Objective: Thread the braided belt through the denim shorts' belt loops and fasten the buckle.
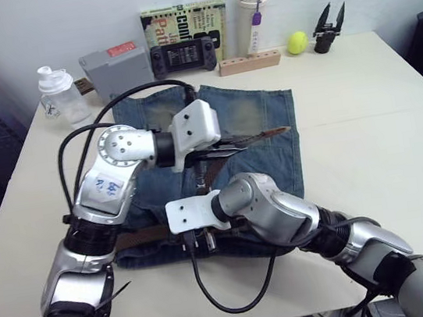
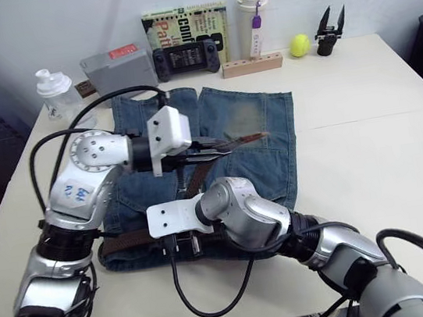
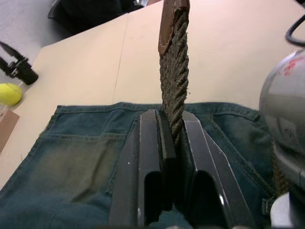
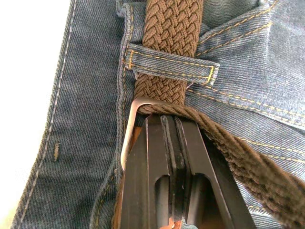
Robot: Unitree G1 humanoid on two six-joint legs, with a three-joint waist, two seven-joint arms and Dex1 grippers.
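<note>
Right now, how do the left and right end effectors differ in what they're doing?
The left end effector is shut on the braided belt near its tan tip, holding it raised over the legs of the denim shorts. The right end effector is shut at the buckle, low at the waistband beside a belt loop with belt already through it. Both are closed and work the same belt.

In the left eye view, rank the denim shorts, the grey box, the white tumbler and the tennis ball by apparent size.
1. denim shorts
2. grey box
3. white tumbler
4. tennis ball
</note>
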